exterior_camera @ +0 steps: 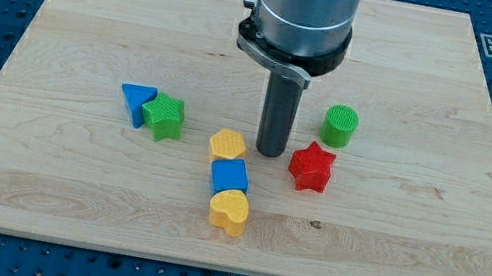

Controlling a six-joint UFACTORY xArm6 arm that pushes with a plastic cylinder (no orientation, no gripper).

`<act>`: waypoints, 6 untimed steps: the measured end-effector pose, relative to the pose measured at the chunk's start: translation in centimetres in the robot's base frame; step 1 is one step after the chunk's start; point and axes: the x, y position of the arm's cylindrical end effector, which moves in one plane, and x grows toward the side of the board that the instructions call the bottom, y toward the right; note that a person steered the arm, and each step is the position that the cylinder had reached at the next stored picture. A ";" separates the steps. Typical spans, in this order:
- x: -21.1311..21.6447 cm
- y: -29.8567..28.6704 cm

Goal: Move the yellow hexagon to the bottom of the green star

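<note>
The yellow hexagon [227, 144] lies near the middle of the wooden board [94, 20]. The green star [165, 116] is to its left and slightly higher, touching a blue triangle [136, 101] on the star's left. My tip [270, 151] rests on the board just right of the yellow hexagon, a small gap apart, with the red star [311, 166] on the tip's right.
A blue cube [229, 176] sits just below the yellow hexagon, and a yellow heart [229, 211] sits below the cube. A green cylinder [338, 126] stands at the upper right of the red star. The arm's grey body [304, 11] hangs over the board's top middle.
</note>
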 end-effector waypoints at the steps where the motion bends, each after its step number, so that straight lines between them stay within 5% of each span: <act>1: 0.3 0.0; 6: 1.0 -5.4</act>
